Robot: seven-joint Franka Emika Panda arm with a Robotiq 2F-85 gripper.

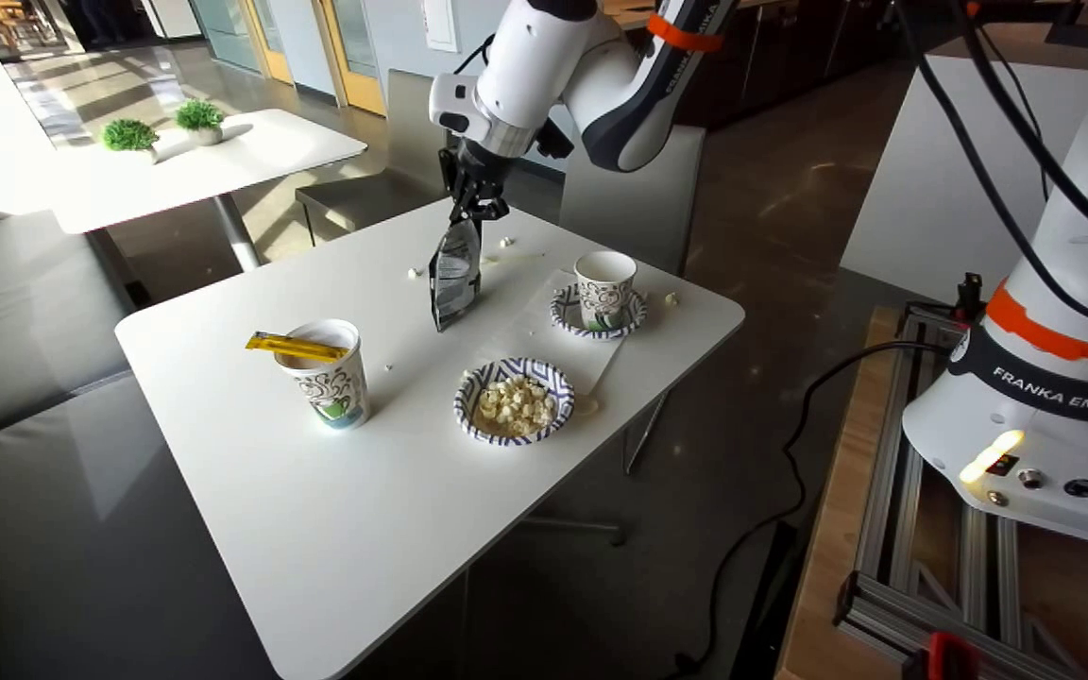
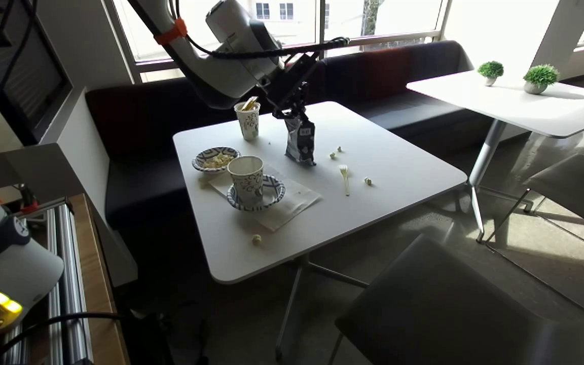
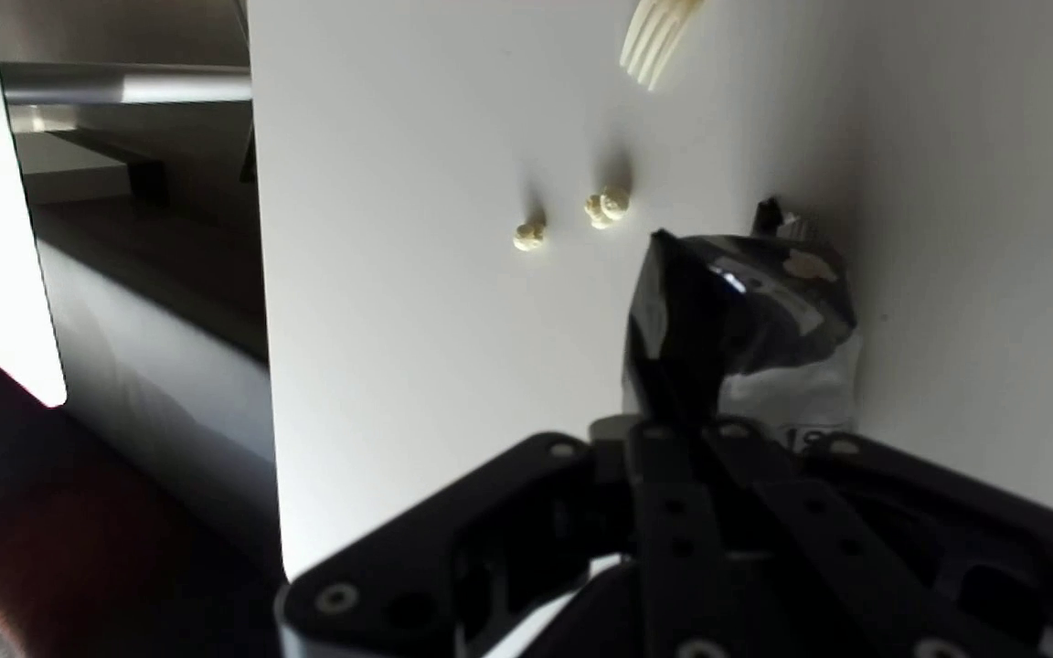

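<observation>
My gripper (image 1: 470,213) is shut on the top edge of a silver and black foil bag (image 1: 455,276), which hangs down below the fingers near the middle of the white table. In the wrist view the bag (image 3: 778,302) extends beyond the gripper (image 3: 696,429), whose fingers are pinched together. Whether the bag's lower end touches the table I cannot tell. Several popcorn pieces (image 3: 607,206) and a pale plastic fork (image 3: 659,37) lie near the bag. In an exterior view the same fork (image 2: 344,178) is to the right of the bag (image 2: 300,141).
A patterned paper cup (image 1: 329,387) has a yellow packet (image 1: 298,347) across its top. A patterned bowl (image 1: 465,416) holds popcorn. Another paper cup (image 2: 247,182) stands in a second bowl (image 2: 278,190) on a napkin (image 2: 292,209). Chairs and a bench surround the table (image 1: 393,529).
</observation>
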